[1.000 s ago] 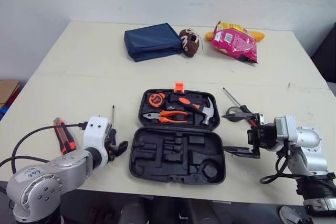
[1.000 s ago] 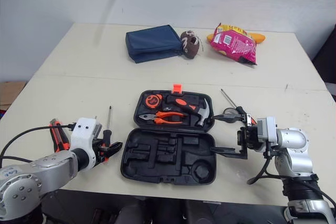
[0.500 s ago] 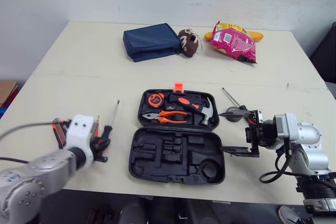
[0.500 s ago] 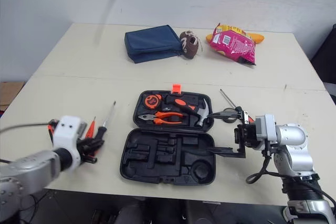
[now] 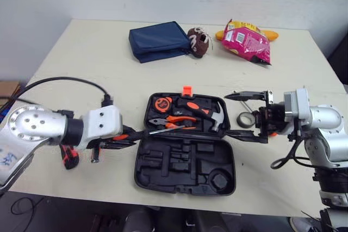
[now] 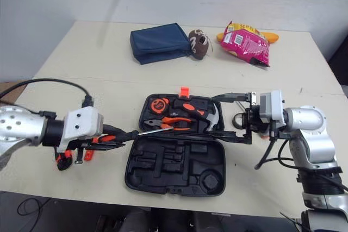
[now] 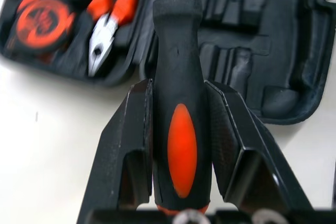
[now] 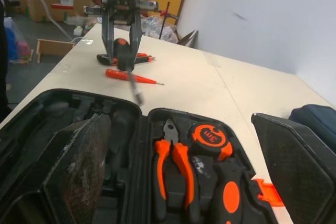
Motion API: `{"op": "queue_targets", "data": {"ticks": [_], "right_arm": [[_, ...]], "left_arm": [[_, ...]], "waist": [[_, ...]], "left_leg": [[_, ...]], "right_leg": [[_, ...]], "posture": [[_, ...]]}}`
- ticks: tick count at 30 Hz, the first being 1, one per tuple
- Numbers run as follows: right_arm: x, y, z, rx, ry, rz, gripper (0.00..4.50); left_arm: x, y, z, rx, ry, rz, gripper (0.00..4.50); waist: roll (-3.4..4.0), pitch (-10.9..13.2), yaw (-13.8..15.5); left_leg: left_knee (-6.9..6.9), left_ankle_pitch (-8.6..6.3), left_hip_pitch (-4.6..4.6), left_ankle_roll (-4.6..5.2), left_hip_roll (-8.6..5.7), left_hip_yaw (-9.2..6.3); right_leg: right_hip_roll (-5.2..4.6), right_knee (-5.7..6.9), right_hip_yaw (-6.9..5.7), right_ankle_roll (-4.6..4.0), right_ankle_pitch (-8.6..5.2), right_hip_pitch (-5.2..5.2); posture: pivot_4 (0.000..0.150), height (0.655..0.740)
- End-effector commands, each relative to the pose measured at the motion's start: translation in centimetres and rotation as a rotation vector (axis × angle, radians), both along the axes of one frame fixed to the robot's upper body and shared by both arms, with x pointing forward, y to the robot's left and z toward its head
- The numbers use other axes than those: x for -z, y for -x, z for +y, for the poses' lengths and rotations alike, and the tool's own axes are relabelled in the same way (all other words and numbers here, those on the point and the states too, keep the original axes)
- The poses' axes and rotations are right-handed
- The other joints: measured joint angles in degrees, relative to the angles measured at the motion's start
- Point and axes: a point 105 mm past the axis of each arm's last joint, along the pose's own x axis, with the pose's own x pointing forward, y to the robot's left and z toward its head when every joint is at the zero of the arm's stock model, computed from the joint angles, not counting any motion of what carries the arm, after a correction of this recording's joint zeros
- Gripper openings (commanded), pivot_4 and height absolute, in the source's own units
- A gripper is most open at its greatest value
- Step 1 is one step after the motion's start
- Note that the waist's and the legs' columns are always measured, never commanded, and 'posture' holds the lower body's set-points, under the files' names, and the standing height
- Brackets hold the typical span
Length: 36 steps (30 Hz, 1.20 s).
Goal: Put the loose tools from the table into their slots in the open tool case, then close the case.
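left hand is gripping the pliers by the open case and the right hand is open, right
Not the pliers: the left hand is gripping a screwdriver, as the left wrist view shows. The pliers lie in the open case; the right hand is open.

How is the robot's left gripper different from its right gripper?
The left gripper is shut on a black-and-orange screwdriver; the right gripper is open and holds nothing. The left sits at the tool case's left side, the right at its right. Both have black fingers.

Silver-grey arms (image 5: 32, 129), white wrist housings (image 5: 106, 125), looping black cables (image 5: 70, 78), black end effector fingers (image 7: 128, 129).
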Motion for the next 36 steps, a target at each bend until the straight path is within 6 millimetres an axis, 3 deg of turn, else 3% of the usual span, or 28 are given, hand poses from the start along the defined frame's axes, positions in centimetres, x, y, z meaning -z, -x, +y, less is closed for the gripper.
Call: {"op": "queue_targets", "data": {"ticks": [1,6,10,28,36], "right_arm": [[-0.7,0.2,0.6,0.001,0.003,-0.013,4.50],[-0.7,0.2,0.9,0.019,0.001,0.023,4.50],[-0.5,0.6,0.7,0.026,0.014,0.045,4.50],[4.0,3.5,-4.7,0.102,0.079,0.101,4.50],[4.5,3.6,-5.4,0.113,0.079,0.099,4.50]], "left_arm": [[1.0,-1.4,-2.3,0.048,-0.070,0.022,0.79],[1.7,-3.2,-5.3,0.037,-0.101,0.050,0.79],[2.5,-3.5,-6.9,0.034,-0.143,0.081,0.79],[3.8,-4.4,-7.1,0.027,-0.239,0.032,0.79],[4.5,-4.6,-6.6,0.038,-0.286,0.019,0.79]], "waist": [[-0.01,0.0,0.0],[-0.03,0.0,-0.2],[-0.04,0.0,-0.2],[-0.06,0.0,0.1],[-0.06,0.0,0.1]], "left_leg": [[0.04,-0.01,0.00,0.02,-0.02,0.02],[0.45,-0.03,-0.65,0.07,-0.04,0.06],[0.68,-0.02,-0.73,0.07,-0.01,0.09],[1.17,0.02,-0.55,0.11,-0.07,0.03],[1.17,0.04,-0.53,0.10,-0.07,0.02]], "right_leg": [[0.01,0.03,0.08,0.11,-0.04,0.00],[0.08,0.35,0.27,0.38,-0.07,-0.62],[0.10,0.59,0.32,0.44,-0.10,-0.76],[0.04,1.16,0.41,0.49,-0.10,-0.63],[0.04,1.21,0.41,0.49,-0.10,-0.63]], "posture": [[0.150,0.7400],[0.150,0.7400],[0.150,0.7400],[0.150,0.7400],[0.150,0.7400]]}}
